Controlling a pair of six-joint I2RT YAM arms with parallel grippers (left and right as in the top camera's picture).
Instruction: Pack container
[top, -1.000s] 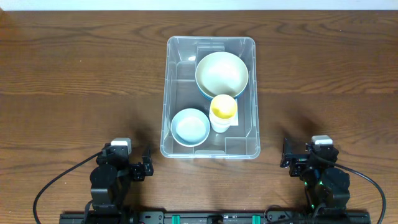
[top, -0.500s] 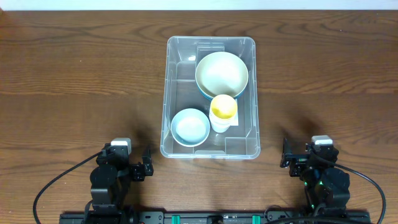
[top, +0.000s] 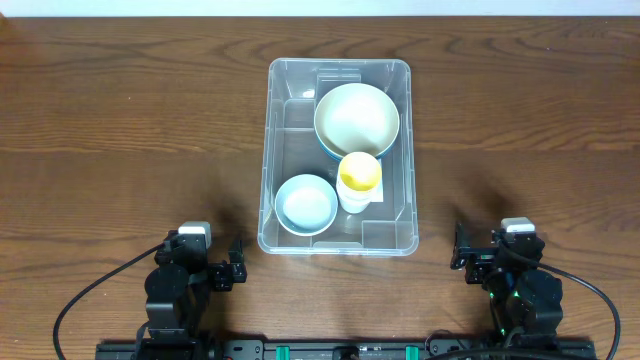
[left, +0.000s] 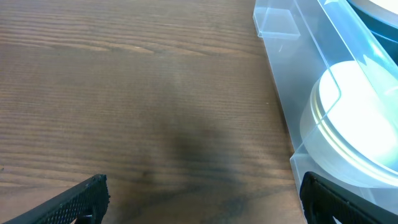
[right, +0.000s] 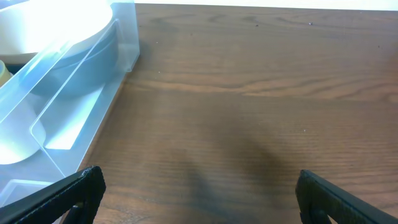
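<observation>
While both arms sit low at the near edge of the table (top: 120, 130), the left gripper (left: 204, 186) has its fingers (left: 68, 202) spread wide apart, w/ only brown wood btwn them. The right gripper (right: 200, 177) is the same: fingers (right: 339, 199) far apart, only wood btwn them.

Just past the left gripper's right finger, ahead & off to that side, is the container (top: 290, 135), a big clear box. Its near corner is close to that fingertip, but from above you can see a gap. For the right gripper, the box is ahead & out past its left finger, a bit more apart. So the box sits btwn the 2 grippers & farther out than both.

Inside the box, nearest the fingers, is a small blue bowl (top: 306, 204), more on the left gripper's side. Next out, more on the right gripper's side, is a white cup (top: 359, 178) w/ yellow inside, standing up just beside the small bowl. Farthest from the fingers is a big cream bowl (top: 357, 120), right side up. From above, the cup looks right up against its near edge.
</observation>
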